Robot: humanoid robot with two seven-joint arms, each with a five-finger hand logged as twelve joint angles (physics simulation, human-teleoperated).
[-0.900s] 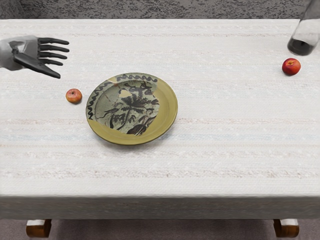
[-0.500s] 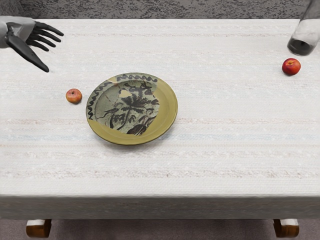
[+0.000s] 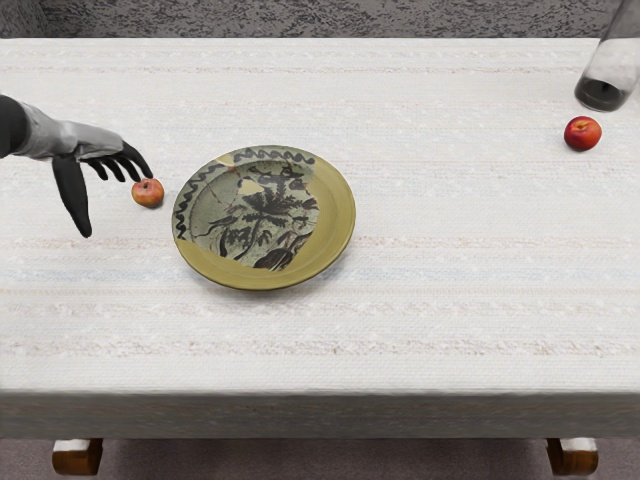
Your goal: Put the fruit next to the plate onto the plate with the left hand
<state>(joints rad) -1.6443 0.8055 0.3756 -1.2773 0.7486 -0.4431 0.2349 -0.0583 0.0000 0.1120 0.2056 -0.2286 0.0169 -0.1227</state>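
Fruit (image 3: 148,192) just beside plate (image 3: 342,217); left hand (image 3: 95,160) splayed nearby.

A red fruit (image 3: 582,133) lies near the far right corner of the worktop (image 3: 450,300), just beside a pale cylinder (image 3: 606,75) with a dark lower end, cut off by the frame. The worktop is whitish and faintly striped. Wooden feet (image 3: 76,456) show below it.

**Table tally: 2 fruits, 1 plate**

1 table (image 3: 450,300) bears 1 plate (image 3: 340,215) and 2 fruits: the near fruit (image 3: 148,192) at the plate's 9 o'clock, the far fruit (image 3: 582,133) at its 2 o'clock. Also 1 left hand (image 3: 85,165) and 1 grey cylinder (image 3: 610,75).
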